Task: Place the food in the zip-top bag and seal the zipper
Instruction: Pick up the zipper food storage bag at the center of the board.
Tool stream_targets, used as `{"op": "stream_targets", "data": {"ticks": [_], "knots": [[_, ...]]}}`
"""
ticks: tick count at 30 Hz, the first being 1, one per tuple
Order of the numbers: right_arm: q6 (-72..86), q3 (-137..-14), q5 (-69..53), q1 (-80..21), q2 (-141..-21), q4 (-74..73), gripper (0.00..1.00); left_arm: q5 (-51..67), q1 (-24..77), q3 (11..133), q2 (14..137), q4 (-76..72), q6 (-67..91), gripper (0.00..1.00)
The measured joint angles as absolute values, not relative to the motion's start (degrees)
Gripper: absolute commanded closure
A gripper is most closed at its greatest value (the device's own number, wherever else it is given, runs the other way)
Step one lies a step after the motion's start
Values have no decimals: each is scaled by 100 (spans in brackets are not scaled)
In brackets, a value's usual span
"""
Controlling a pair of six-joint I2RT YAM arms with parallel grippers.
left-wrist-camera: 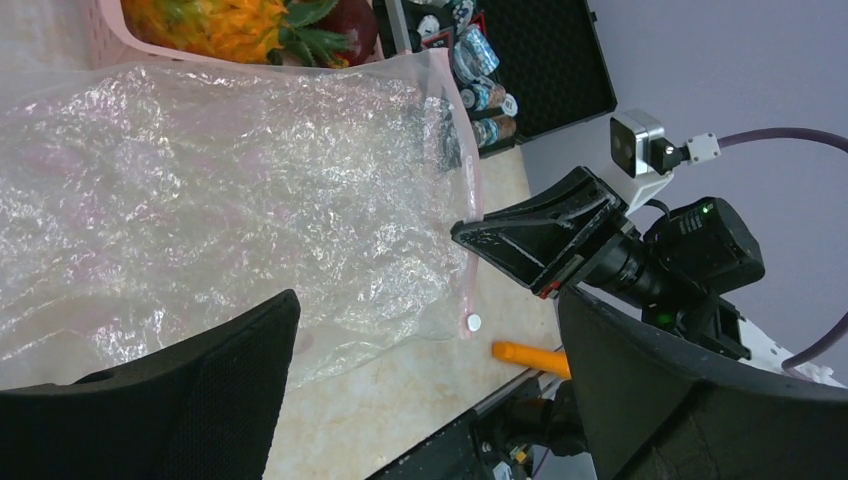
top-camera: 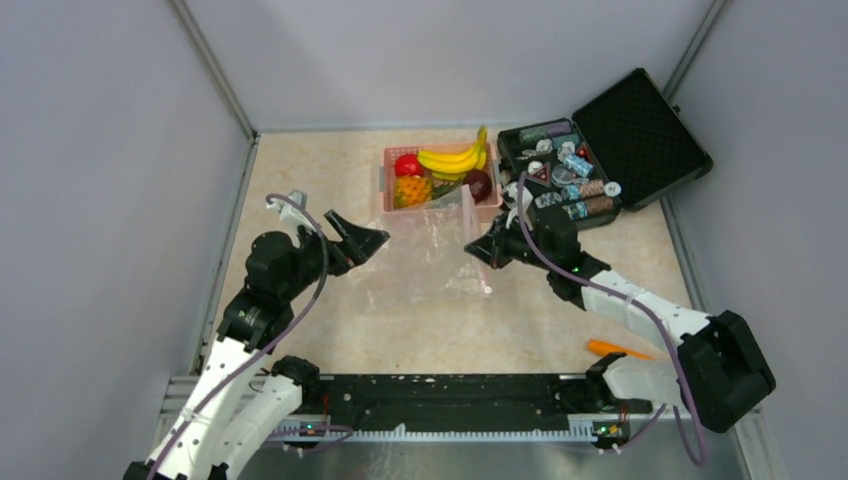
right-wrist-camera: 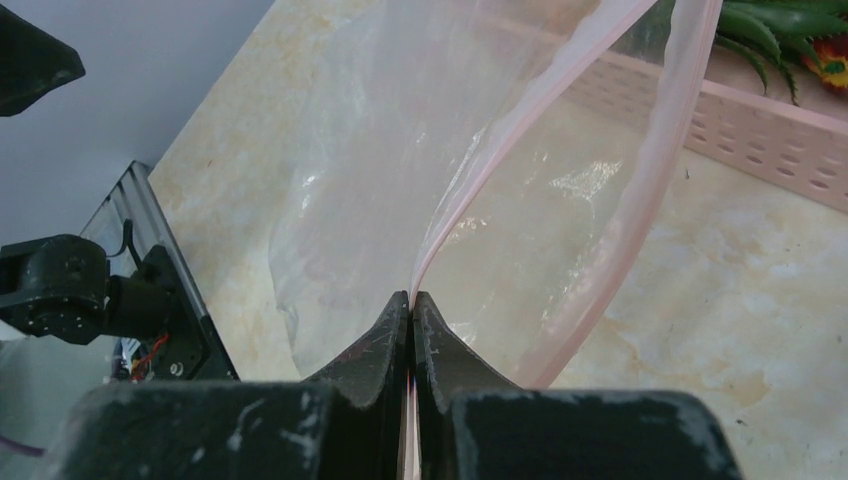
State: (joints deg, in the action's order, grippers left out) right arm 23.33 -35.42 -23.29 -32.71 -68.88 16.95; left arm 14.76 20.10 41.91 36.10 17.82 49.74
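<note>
Right wrist view is showing the right gripper (right-wrist-camera: pixel 411 300) pinching the pale-pink zipper strip (right-wrist-camera: pixel 684 80) of the clear crinkly plastic bag (top-camera: pixel 425 260), mid-frame — opening its mouth, I judge. The left gripper (top-camera: pixel 358 240) is hanging spread — next needing the toy fruit (top-camera: pixel 452 160), upper centre.

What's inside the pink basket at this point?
The banana bunch, red fruit, pineapple and maroon fruit lie in the pink basket. Its floor beneath them is covered, and the raised edge of the zip-top bag partly veils the near side.
</note>
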Motion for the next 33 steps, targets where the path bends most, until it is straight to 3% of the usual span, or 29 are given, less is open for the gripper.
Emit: {"op": "stream_targets", "data": {"ticks": [11, 17, 22, 28, 33], "knots": [[2222, -3304, -2263, -3295, -6134, 1251, 100, 1450, 2012, 4519, 3448, 1979, 4654, 1], [2246, -3092, -2340, -3301, -6128, 1264, 100, 676, 2016, 4737, 2963, 2484, 4477, 1], [2250, -3234, -2388, -3618, -6346, 1343, 100, 910, 2016, 4598, 2919, 2425, 4331, 1], [2064, -3798, -1476, -4587, -6678, 1188, 100, 1780, 2064, 4348, 3562, 1953, 4401, 1], [1723, -4034, -473, -5221, -6792, 932, 100, 1671, 2519, 4473, 4329, 2117, 4353, 1]]}}
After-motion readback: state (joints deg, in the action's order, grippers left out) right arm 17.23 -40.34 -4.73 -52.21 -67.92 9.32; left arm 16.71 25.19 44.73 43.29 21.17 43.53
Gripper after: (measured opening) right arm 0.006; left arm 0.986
